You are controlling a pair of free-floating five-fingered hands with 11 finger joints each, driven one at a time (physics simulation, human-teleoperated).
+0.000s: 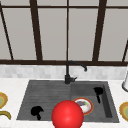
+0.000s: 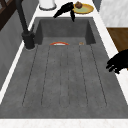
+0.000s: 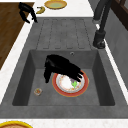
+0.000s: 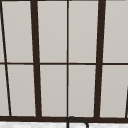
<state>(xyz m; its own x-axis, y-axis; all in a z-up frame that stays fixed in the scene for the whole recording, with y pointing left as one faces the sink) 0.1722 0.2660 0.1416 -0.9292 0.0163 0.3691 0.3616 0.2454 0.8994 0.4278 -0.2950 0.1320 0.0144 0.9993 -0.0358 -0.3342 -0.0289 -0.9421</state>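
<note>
The window with its dark frame rises behind the sink, and the white counter runs around the sink on every side. The sink itself has a ribbed draining area on its left part and a deeper basin on its right part. The black tap stands at the sink's back edge, its spout arching toward the basin. A red ball shows in front of me, about the middle. In the basin lies a plate with an orange rim and food scraps on it. Yellow plates sit on the counter to either side of the sink, one at the right and one at the left, with a banana just in front of the left one.

The right hand hangs over the basin, above the plate's back edge, fingers relaxed and pointing down, holding nothing; whether it touches the plate I cannot tell. The left hand floats over the front left corner of the sink, fingers loosely curled downward, empty. A small round object lies on the basin floor beside the plate.
</note>
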